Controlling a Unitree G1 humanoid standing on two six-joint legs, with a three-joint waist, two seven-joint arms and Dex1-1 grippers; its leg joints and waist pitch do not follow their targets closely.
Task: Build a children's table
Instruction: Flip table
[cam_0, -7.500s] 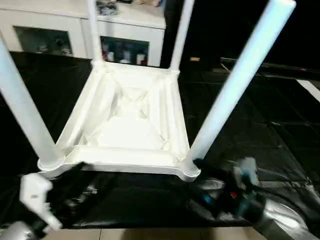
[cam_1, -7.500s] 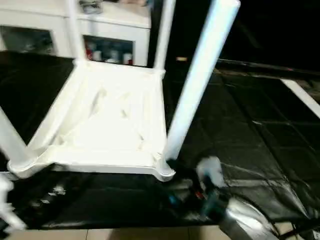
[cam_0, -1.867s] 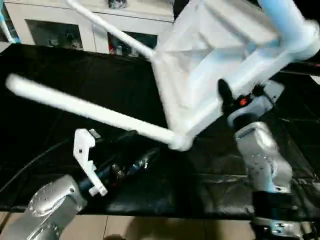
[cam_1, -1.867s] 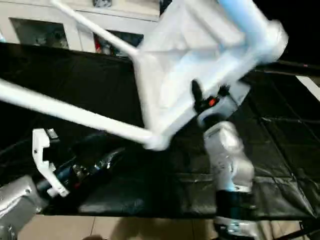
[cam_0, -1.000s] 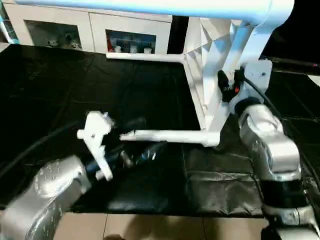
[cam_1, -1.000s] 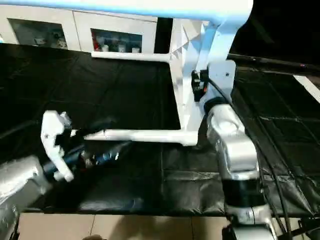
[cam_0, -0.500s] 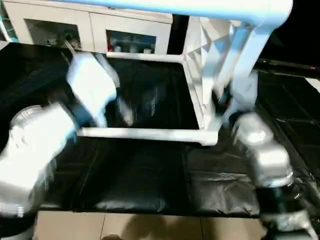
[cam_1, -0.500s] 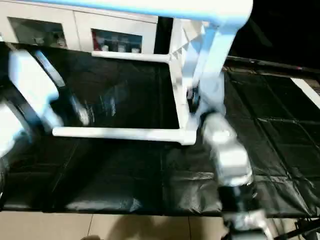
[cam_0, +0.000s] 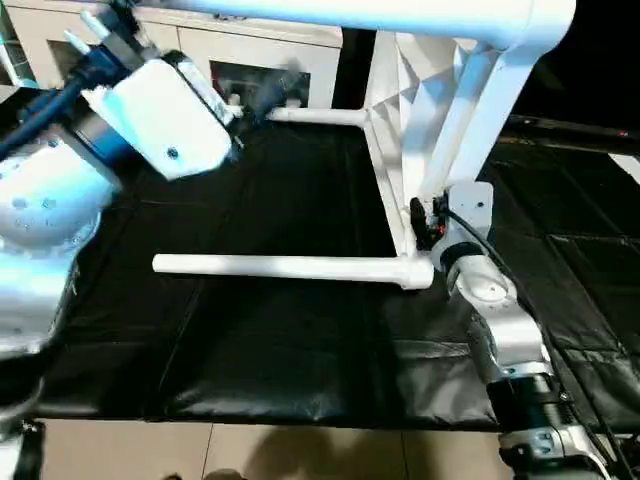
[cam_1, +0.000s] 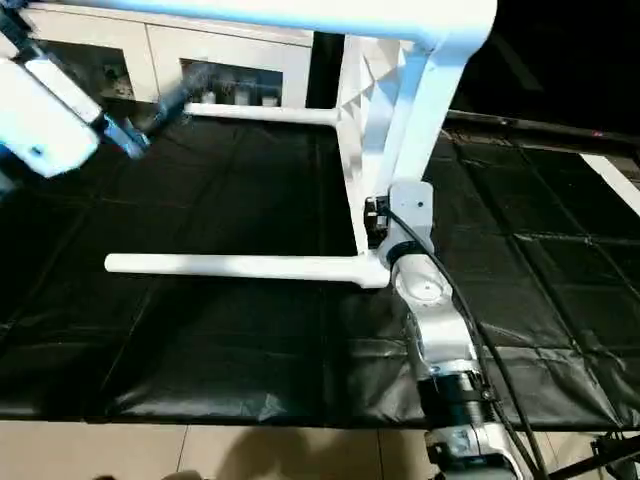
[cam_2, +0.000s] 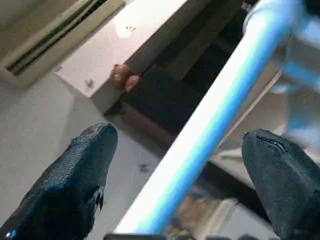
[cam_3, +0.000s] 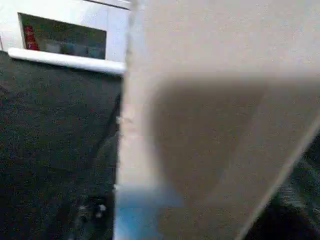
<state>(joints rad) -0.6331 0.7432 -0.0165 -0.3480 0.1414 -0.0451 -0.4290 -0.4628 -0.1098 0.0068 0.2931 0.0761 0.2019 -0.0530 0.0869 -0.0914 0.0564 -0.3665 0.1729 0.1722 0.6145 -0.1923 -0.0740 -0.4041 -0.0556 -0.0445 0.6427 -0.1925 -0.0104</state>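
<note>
Two silver arms work at the children's table (cam_0: 440, 110), which stands tipped on its side on the black worktop (cam_0: 280, 330). The left pincer (cam_2: 180, 170) is raised high, its forearm angled up and away from the body; its two black, finely textured fingers (cam_2: 75, 175) are spread wide, and a smooth white tapered leg (cam_2: 210, 130) runs between them without touching either, so this pincer grips nothing. Beyond that leg, in the left wrist view, lie a pale ceiling and a dark opening.

The right arm reaches forward and upward from low down, its jointed silver forearm ending at the right pincer (cam_0: 425, 215), which sits against the lower edge of the upright tabletop (cam_0: 405, 120); whether its fingers are closed on the plastic or merely beside it I cannot tell. The right wrist view looks close along a flat pale panel of the tabletop.

Just beside this pincer, a round corner socket holds a long white leg (cam_0: 280, 267) that lies level just above the worktop. Farther off, a second leg (cam_0: 315, 117) juts the same way from the far corner, and a third (cam_0: 380, 15) crosses overhead. The tabletop's underside is ribbed white plastic. The worktop's cover is glossy, creased black sheeting. Behind stands a white cabinet (cam_0: 190, 50) with glass doors, small items inside too blurred to tell.
</note>
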